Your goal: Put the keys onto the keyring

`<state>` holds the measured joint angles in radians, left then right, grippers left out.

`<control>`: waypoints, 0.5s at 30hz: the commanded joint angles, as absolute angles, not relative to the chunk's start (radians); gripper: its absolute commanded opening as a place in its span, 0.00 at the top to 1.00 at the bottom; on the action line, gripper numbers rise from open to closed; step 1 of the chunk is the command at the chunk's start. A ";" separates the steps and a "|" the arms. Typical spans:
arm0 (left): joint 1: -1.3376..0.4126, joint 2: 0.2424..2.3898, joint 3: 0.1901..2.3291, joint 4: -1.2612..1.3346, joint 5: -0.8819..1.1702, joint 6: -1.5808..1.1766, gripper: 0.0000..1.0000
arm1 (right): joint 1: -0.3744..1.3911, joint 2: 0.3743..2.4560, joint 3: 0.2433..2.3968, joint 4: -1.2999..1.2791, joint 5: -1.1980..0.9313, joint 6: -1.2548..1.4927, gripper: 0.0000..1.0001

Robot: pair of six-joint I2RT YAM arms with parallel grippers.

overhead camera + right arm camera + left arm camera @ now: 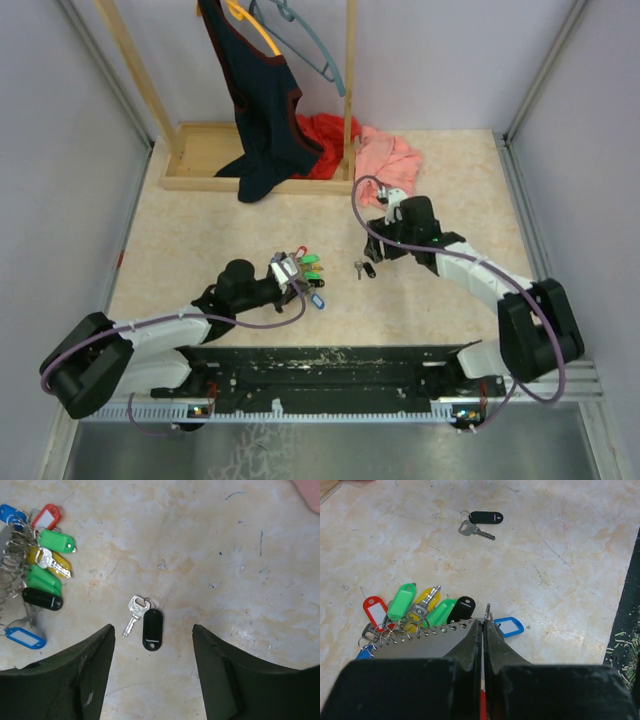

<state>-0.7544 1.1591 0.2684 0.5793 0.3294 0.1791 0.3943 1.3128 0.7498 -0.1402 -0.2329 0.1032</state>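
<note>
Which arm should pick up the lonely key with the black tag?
Right. Its open tool hovers just short of the black-tagged key, one finger on each side. The left tool is shut on the keyring, next to the bunch of coloured keys, so it is busy.

One keyring is sitting in the left gripper; seven key tags are lying ahead of it: two blue, two green, one red, one yellow, one black; one loose black tag with one silver key is lying ahead of the right gripper.
</note>
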 commanded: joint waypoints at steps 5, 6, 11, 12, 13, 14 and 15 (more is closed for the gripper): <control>-0.750 1.173 0.272 0.621 0.345 0.173 0.99 | 0.388 1.555 0.979 -0.317 -0.356 -0.082 0.43; -0.750 1.180 0.275 0.619 0.348 0.176 0.99 | 0.388 1.581 1.008 -0.349 -0.378 -0.104 0.43; -0.750 1.192 0.282 0.614 0.353 0.178 0.99 | 0.388 1.713 1.119 -0.444 -0.427 -0.170 0.45; -0.749 1.192 0.282 0.613 0.351 0.178 0.99 | 0.388 1.738 1.141 -0.466 -0.426 -0.184 0.46; -0.750 1.190 0.282 0.611 0.351 0.180 0.99 | 0.388 1.767 1.167 -0.485 -0.429 -0.196 0.48; -0.750 1.190 0.282 0.609 0.350 0.182 0.99 | 0.388 1.786 1.181 -0.499 -0.436 -0.207 0.49; -0.750 1.190 0.282 0.610 0.349 0.182 0.99 | 0.388 1.802 1.191 -0.508 -0.440 -0.217 0.49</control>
